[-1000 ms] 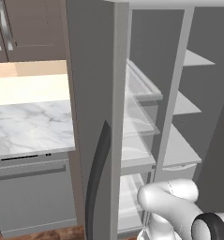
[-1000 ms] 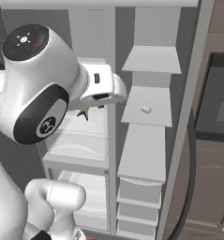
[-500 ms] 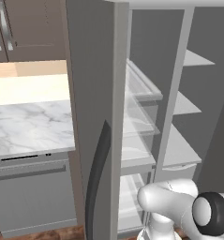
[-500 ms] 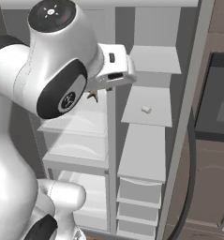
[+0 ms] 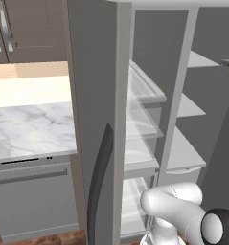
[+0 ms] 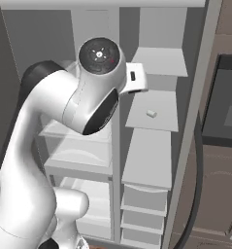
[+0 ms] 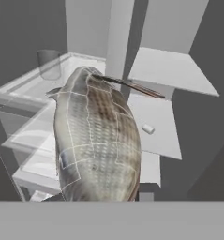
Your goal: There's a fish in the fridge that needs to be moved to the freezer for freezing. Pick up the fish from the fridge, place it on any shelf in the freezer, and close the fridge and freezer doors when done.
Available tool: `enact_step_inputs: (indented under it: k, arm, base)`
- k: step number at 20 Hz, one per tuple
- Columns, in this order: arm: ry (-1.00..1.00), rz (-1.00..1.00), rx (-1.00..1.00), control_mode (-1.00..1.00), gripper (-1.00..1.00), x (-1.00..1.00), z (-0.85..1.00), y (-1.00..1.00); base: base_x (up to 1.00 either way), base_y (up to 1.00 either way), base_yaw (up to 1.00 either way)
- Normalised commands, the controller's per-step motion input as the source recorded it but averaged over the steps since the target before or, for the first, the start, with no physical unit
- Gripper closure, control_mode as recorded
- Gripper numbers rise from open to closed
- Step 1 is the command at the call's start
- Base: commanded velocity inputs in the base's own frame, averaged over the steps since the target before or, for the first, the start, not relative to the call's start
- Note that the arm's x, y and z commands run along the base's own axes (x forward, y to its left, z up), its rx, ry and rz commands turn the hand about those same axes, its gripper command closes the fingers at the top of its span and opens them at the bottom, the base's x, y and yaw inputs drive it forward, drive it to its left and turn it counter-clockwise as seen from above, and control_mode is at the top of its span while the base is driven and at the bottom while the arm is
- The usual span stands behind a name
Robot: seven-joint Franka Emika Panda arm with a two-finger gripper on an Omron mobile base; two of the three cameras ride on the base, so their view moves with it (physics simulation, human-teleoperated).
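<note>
Gripping unlabelled fish (image 7: pixel 97 140), tool (image 7: pixel 101 197)

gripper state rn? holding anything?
Gripper: closed on the fish, which fills the hand view right in front of the fingers, held up before the open fridge shelves.
</note>
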Motion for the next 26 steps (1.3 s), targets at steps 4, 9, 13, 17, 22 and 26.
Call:
enact_step_inputs:
  k: [4,9,13,17,22,26]
  arm:
    - [0.0,0.0,0.15,-1.0,1.0,0.61,0.0,0.0]
    - [0.08,0.0,0.08,-1.0,1.0,0.56,0.03,-0.12]
    - [0.01,0.01,0.03,-1.0,1.0,0.48,0.0,-0.29]
    - [0.0,0.02,0.01,-1.0,1.0,0.42,0.0,-0.38]
    - [-0.01,0.02,0.0,-1.0,1.0,0.39,0.0,-0.18]
    - [0.0,0.0,0.0,-1.0,1.0,0.46,0.0,-0.07]
  base:
    - [0.0,0.0,0.0]
    - [0.0,0.0,0.0]
    - [0.0,0.0,0.0]
    - [0.0,0.0,0.0]
    - [0.0,0.0,0.0]
    - [0.0,0.0,0.0]
